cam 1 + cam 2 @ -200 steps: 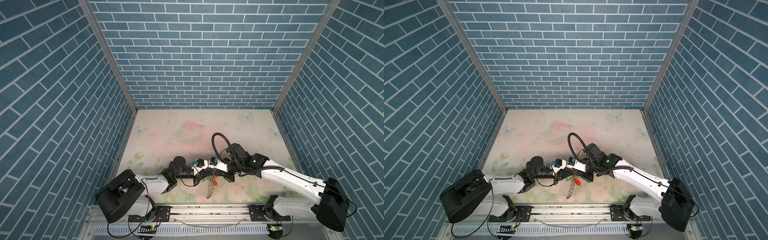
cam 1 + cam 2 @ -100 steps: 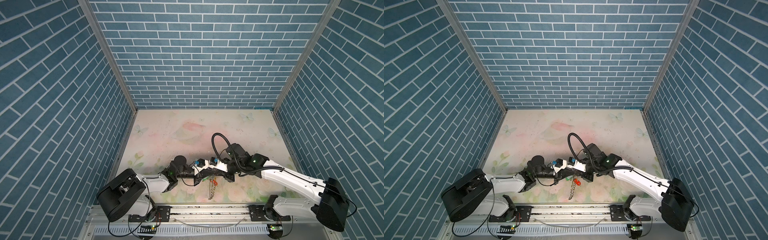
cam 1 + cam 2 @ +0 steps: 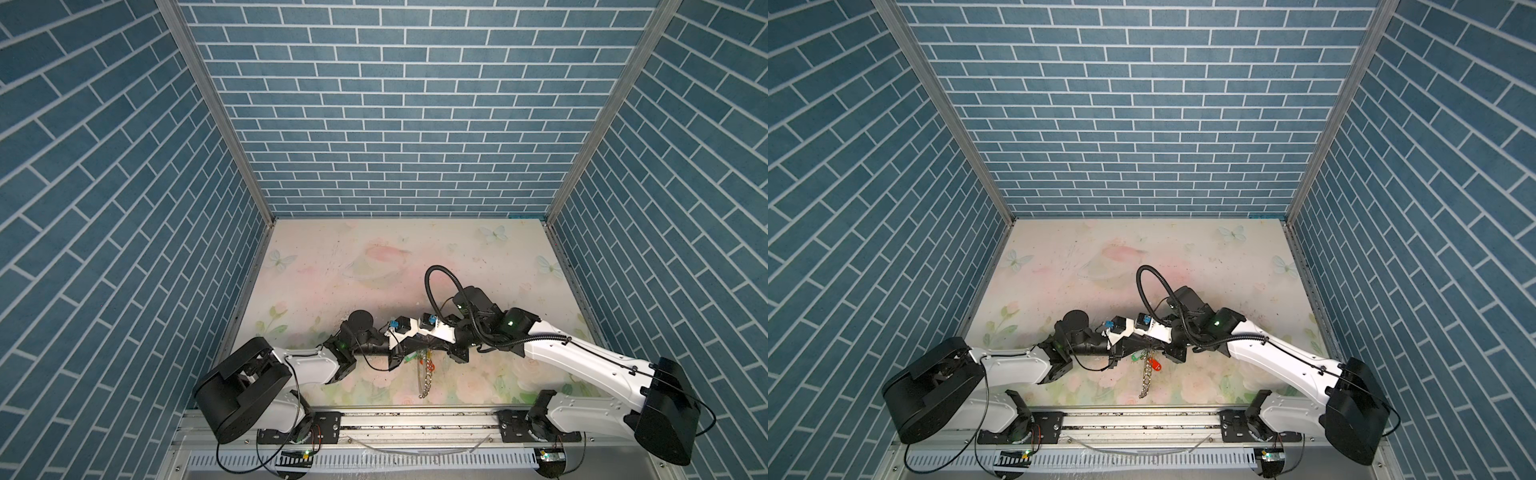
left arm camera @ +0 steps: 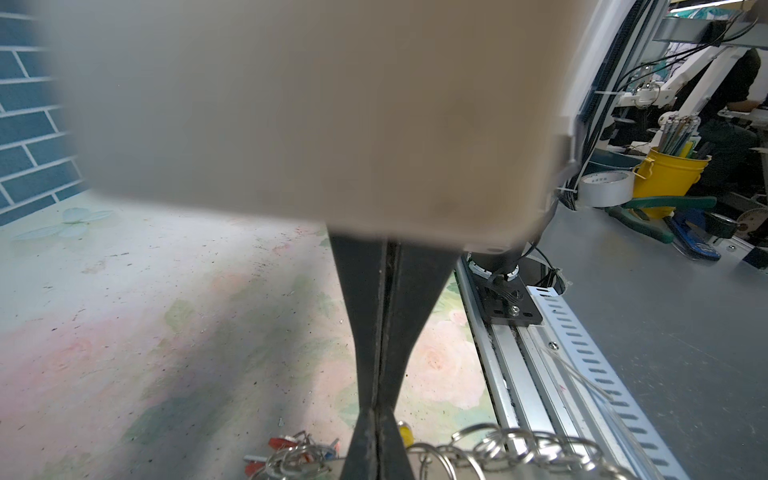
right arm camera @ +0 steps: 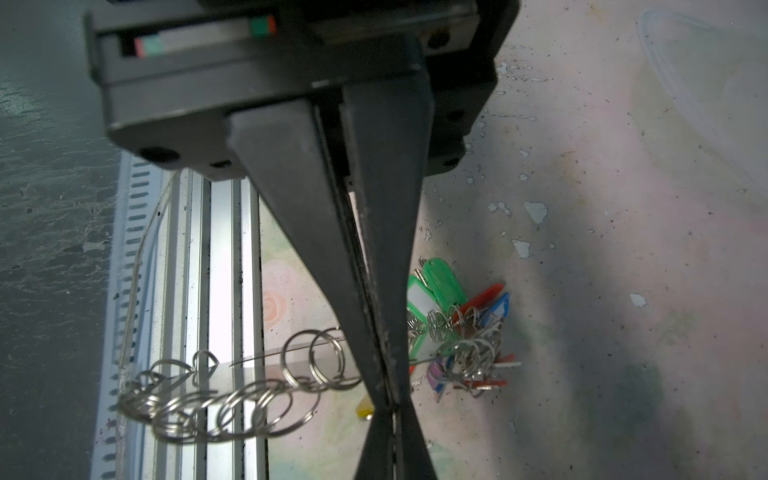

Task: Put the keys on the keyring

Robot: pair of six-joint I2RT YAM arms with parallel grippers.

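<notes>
The left arm [image 3: 307,368] and right arm [image 3: 582,359] have white shells, black joints and small green lights. A ribbed black cable [image 3: 426,284] loops at centre frame.

The black left gripper [image 4: 376,453] has its jaws pressed together over the floral tabletop [image 4: 166,332]. A small yellow plastic tag [image 4: 405,433] peeks out just beside it, near linked silver wire rings [image 4: 519,451].

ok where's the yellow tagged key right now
Its yellow tag peeks out beside the tips of the right gripper in the right wrist view, next to the keyring, near the front middle of the table.
</notes>
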